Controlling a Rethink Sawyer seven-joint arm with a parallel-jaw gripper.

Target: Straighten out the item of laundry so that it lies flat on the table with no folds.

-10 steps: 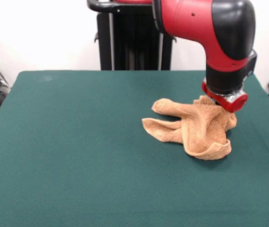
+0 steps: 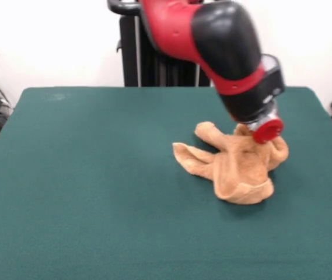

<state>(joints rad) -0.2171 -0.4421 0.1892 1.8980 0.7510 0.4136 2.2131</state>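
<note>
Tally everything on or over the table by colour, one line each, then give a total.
Orange-tan: 1, the rumpled towel, still bunched with folds.
Dark green: 1, the table top.
Red and black: 1, the robot arm, its end down at the towel's top; its jaws are hidden.
Total: 3

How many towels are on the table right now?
1: the orange-tan towel lies bunched on the table, right of centre in the front view, under the arm's end. Nothing shows beneath it.

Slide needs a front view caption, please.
Sawyer claw tilted against a bunched orange towel on the green table.
</note>
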